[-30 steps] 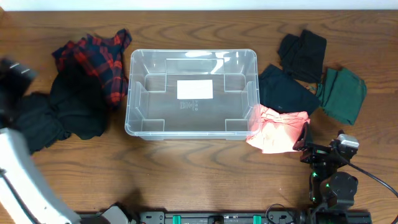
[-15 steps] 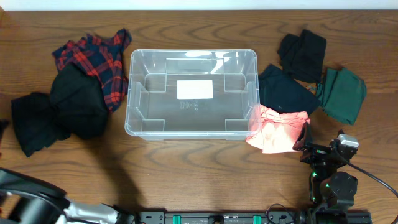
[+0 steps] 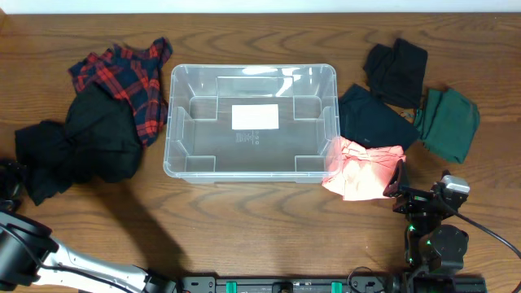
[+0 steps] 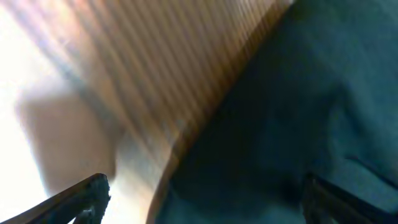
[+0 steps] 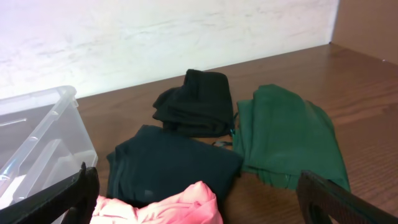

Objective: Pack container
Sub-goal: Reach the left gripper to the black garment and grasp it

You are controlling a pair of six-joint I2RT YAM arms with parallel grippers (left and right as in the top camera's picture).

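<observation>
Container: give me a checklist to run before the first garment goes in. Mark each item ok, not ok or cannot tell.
1. Container open and empty: ok. It has no lid, and only the white label shows on its base.
2. Left gripper free: ok. Its jaws are apart with nothing between them.
3. Left gripper lined up on the black garment: cannot tell. The blurred left wrist view shows dark cloth below, but contact is unclear.
4. Right gripper free: ok. Its jaws are wide and empty.
5. Right gripper's nearest garment: ok. The pink garment lies just ahead of it, beside the container's corner.
</observation>
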